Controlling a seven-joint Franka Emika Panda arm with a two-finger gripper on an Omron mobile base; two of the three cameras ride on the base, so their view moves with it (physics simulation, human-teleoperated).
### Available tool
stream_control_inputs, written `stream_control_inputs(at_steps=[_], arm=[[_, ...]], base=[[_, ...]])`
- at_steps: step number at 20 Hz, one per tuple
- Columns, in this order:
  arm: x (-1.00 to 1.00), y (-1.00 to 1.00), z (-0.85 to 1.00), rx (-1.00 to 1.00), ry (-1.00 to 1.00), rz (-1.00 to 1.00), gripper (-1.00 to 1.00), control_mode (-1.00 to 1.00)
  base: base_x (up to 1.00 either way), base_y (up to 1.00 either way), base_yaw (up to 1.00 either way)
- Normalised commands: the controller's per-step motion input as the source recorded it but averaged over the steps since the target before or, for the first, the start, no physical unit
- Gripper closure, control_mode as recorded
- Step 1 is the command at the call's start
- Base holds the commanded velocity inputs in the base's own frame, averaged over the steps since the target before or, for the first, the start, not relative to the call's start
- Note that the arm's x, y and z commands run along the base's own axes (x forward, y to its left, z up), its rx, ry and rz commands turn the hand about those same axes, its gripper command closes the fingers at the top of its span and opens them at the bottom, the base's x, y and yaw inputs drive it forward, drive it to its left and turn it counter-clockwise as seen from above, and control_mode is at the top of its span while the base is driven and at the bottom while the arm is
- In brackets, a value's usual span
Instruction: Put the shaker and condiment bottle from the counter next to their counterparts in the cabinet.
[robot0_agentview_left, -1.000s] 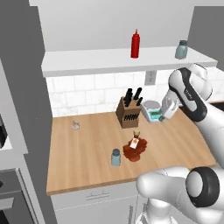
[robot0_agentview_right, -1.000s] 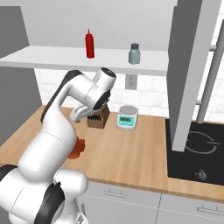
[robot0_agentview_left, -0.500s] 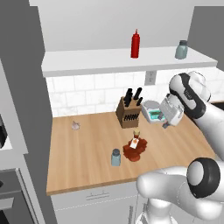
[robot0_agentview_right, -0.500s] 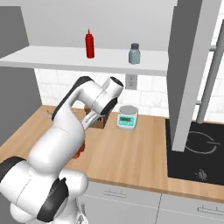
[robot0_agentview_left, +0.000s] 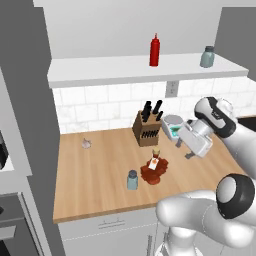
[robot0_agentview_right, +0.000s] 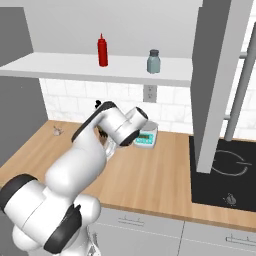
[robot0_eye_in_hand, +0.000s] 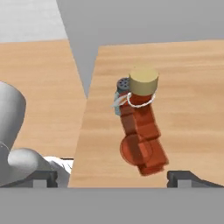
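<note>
Nearest to my base, the shaker (robot0_agentview_left: 132, 180) and the condiment bottle (robot0_agentview_left: 154, 169) both stand on the counter (robot0_agentview_left: 100, 170), close together near its front edge, the shaker just left of the bottle in the left base view. Neither has been lifted, so I judge that both halves of the job are still to do.

My gripper (robot0_agentview_left: 189, 150) hangs over the counter to the right of the bottle, fingers spread wide and holding nothing. In the hand view the condiment bottle (robot0_eye_in_hand: 141, 131) sits between my fingertips' line of sight, with the shaker (robot0_eye_in_hand: 121, 92) peeking out behind its cork top, so I take the bottle to be my first pick.

Farther back stand a knife block (robot0_agentview_left: 147, 128) and a small kitchen scale (robot0_agentview_left: 173, 125) by the tiled wall.

Highest and farthest, the cabinet (robot0_agentview_left: 125, 70) shelf carries the counterparts: the red squeeze bottle (robot0_agentview_left: 155, 50) and, well to its right, the greenish shaker (robot0_agentview_left: 207, 56).
</note>
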Motion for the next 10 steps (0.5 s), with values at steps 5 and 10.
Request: stream_control_inputs(at_steps=[5,10], arm=[[0.00,0.04,-0.25,0.12,0.00,0.01,-1.00,-1.00],[0.04,0.08,-0.20,0.09,0.00,0.00,-1.00,-1.00]], base=[[0.00,0.00,0.00],[0.00,0.00,0.00]])
